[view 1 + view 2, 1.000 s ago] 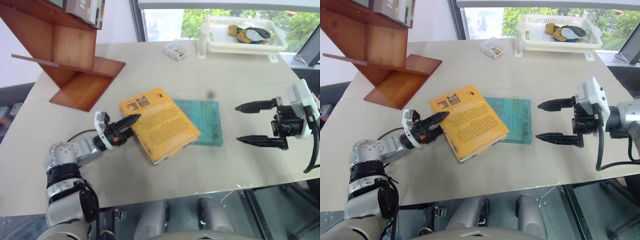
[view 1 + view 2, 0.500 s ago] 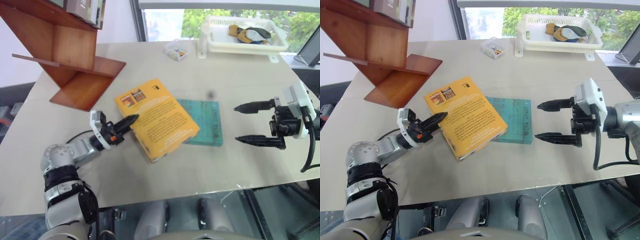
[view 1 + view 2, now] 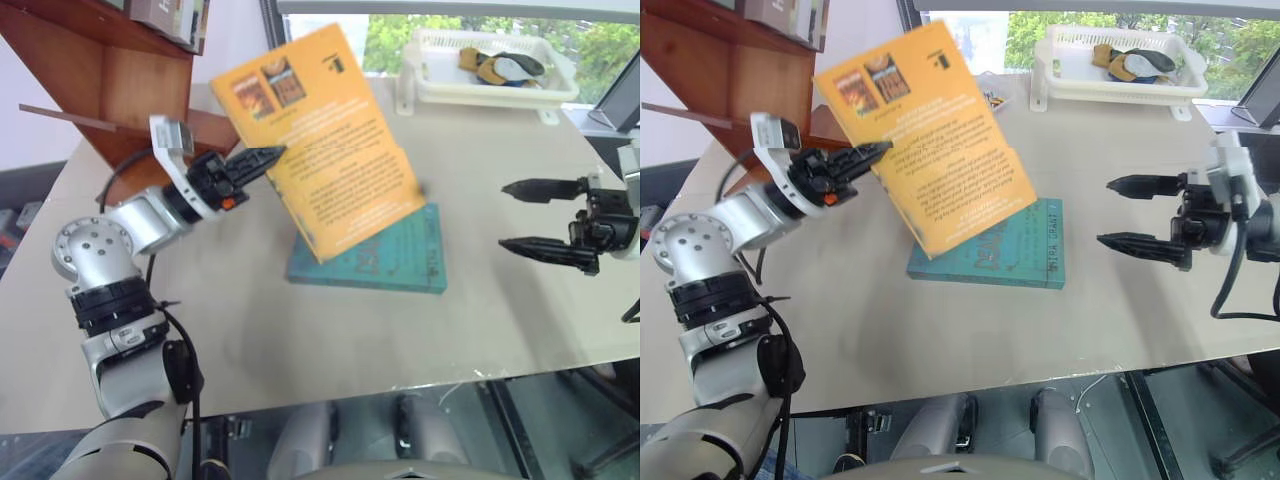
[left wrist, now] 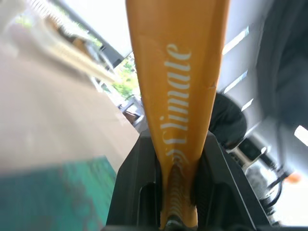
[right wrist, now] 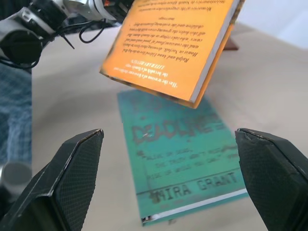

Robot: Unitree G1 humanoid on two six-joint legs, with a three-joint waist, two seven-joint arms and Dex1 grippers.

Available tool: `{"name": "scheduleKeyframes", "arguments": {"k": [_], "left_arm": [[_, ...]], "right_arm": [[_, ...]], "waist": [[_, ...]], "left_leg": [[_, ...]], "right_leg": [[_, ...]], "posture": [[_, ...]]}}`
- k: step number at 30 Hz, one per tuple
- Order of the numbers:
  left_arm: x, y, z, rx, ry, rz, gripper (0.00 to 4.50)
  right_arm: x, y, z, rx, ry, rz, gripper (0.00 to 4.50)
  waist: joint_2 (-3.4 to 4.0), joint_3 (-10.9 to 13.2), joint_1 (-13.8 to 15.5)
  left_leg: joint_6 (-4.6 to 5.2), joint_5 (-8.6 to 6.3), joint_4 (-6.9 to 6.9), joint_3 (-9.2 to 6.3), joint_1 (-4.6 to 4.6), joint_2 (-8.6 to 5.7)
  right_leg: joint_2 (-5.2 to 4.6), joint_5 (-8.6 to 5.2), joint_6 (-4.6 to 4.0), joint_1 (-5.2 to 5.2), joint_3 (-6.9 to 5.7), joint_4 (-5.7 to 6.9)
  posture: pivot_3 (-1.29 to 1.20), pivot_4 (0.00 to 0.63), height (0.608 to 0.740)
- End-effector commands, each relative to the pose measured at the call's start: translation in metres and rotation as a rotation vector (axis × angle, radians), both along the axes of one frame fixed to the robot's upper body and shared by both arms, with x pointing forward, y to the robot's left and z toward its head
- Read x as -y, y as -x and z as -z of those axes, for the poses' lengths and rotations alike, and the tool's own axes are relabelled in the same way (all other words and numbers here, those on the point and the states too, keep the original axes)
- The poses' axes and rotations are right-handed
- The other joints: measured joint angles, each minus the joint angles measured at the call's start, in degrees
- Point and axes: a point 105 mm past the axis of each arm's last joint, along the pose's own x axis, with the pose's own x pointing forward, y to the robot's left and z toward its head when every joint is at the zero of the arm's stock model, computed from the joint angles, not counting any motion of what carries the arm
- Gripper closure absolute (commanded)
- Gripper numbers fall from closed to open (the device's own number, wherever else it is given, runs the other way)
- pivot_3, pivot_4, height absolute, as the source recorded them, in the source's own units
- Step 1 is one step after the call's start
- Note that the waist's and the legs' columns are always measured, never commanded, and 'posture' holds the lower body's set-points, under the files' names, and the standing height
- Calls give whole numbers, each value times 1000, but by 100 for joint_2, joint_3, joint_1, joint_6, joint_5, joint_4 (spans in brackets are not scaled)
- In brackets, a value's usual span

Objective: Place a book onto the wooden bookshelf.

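1. above the table (image 3: 250, 330), one orange-yellow book (image 3: 318, 140) hangs in the air, tilted, its back cover with black text and two small pictures facing the head camera.
2. one left gripper (image 3: 262, 163) pinches the book at its spine edge; the left wrist view has the two black fingers (image 4: 132, 183) pressed against both sides of the orange spine.
3. one teal book (image 3: 385, 255) lies flat on the table under the raised book, apart from it, with clear space between the two in the right wrist view.
4. one wooden bookshelf (image 3: 95, 85) of reddish-brown slanted boards stands at the table's far left corner, behind the left arm; the book is near it but not on it.
5. a few other books (image 3: 170, 15) sit on the shelf's upper board; their exact number cannot be told.
6. one right gripper (image 3: 535, 215) hovers over the table's right side, well apart from both books, its two fingers spread wide and holding nothing.
7. one white plastic basket (image 3: 490, 85) rests at the far edge of the table with some items inside.
8. one small clear box (image 3: 990, 98) shows just beside the basket, partly hidden by the raised book.
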Motion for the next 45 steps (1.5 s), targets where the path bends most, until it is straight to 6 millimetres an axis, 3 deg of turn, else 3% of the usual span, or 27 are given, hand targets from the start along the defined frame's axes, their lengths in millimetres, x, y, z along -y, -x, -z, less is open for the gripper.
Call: {"name": "scheduleKeyframes", "arguments": {"k": [1, 5, 10, 15, 25, 31, 36, 39, 45], "left_arm": [[8, 16, -33, 279, -198, -33, 4069], [13, 20, -39, 612, -640, -124, 4069], [1, 14, -51, 937, -1089, -215, 4069], [-16, 4, -69, 1121, -1330, -304, 4069], [-40, 7, -91, 1253, -1520, -336, 4069], [-71, 14, -103, 1237, -1656, -344, 4069], [-80, 22, -105, 1202, -1685, -294, 4069], [-100, 22, -110, 1159, -1762, -344, 4069], [-130, 9, -100, 1116, -1838, -417, 4069]], "right_arm": [[11, 3, -19, 63, -58, 23, 0], [20, 1, -27, 74, -81, 47, 0], [26, -5, -33, 86, -86, 63, 0], [32, -9, -35, 94, -84, 74, 0], [37, -14, -35, 102, -80, 77, 0], [39, -14, -33, 97, -75, 80, 0], [40, -14, -35, 97, -71, 83, 0], [40, -16, -35, 99, -72, 80, 0], [39, -17, -35, 99, -73, 72, 0]], "waist": [[2, 1, -2], [4, 3, 8], [5, 7, 13], [7, 12, 15], [10, 25, 1], [11, 29, -5], [9, 31, -10], [6, 35, 1], [5, 37, -69]], "left_leg": [[0, 0, 0, 4, 1, 0], [1, 0, 1, 16, 3, 0], [4, -1, 0, 23, 7, 3], [26, -12, 1, 21, 3, 5], [41, -20, 7, 29, -1, 5], [43, -22, 9, 31, 1, 7], [45, -22, 12, 32, 1, 8], [45, -22, 17, 30, 1, 9], [46, -22, 18, 31, 6, 10]], "right_leg": [[17, 0, 0, 0, 4, 1], [23, 0, 0, 1, 15, -1], [29, -13, -22, 3, 21, -9], [35, -1, 0, 3, 14, -8], [39, -2, 5, 2, 15, -9], [41, -2, 6, 2, 14, -2], [41, -3, 7, 3, 14, 4], [41, -3, 7, 3, 12, 10], [43, -3, 7, 3, 12, 21]], "posture": [[0, 150, 740], [0, 150, 740], [0, 150, 740], [0, 150, 740], [0, 150, 740], [0, 150, 740], [0, 150, 740], [0, 150, 740], [0, 150, 740]]}}
